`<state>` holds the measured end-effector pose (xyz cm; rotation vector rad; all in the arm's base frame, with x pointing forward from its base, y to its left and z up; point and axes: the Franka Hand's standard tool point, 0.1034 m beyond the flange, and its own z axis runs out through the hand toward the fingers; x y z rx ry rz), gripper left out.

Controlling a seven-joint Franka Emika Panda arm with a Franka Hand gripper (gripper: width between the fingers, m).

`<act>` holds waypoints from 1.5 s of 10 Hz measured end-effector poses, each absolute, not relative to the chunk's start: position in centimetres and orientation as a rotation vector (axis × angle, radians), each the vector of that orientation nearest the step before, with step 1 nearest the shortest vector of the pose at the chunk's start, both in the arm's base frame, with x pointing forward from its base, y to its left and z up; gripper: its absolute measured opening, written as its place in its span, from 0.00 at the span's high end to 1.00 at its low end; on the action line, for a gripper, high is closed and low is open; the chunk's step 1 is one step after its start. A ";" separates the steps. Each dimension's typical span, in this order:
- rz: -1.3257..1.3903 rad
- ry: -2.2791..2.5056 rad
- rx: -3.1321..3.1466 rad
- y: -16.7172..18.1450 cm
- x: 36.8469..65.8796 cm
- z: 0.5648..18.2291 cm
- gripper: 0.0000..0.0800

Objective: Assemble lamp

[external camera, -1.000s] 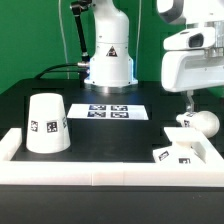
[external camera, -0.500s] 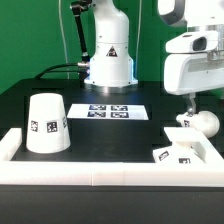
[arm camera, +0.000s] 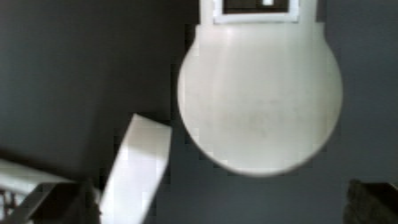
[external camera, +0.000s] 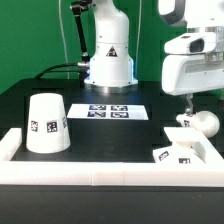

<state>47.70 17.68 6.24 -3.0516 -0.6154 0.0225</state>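
The white bulb (external camera: 201, 122) lies on its side on the black table at the exterior view's right, just behind the flat square base (external camera: 180, 151). The tapered shade (external camera: 45, 123) stands mouth down at the left. My gripper (external camera: 189, 102) hangs just above the bulb, open and empty. In the wrist view the bulb (arm camera: 260, 92) fills the middle, with a tag at its neck end. An edge of the base (arm camera: 139, 172) lies beside it. The dark fingertips (arm camera: 32, 202) stand wide apart at the frame corners, and the gripper (arm camera: 210, 208) has nothing between them.
The marker board (external camera: 112, 111) lies flat at the middle of the table. The robot's white pedestal (external camera: 108, 55) stands behind it. A white rail (external camera: 100, 172) frames the table's front and sides, close to the base.
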 end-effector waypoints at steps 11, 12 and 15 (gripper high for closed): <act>1.005 -0.600 -2.979 18.3 46.9 5.8 0.13; 1.133 -0.599 -2.943 18.2 46.2 5.7 0.13; 1.281 -0.594 -2.895 18.7 46.3 4.3 0.13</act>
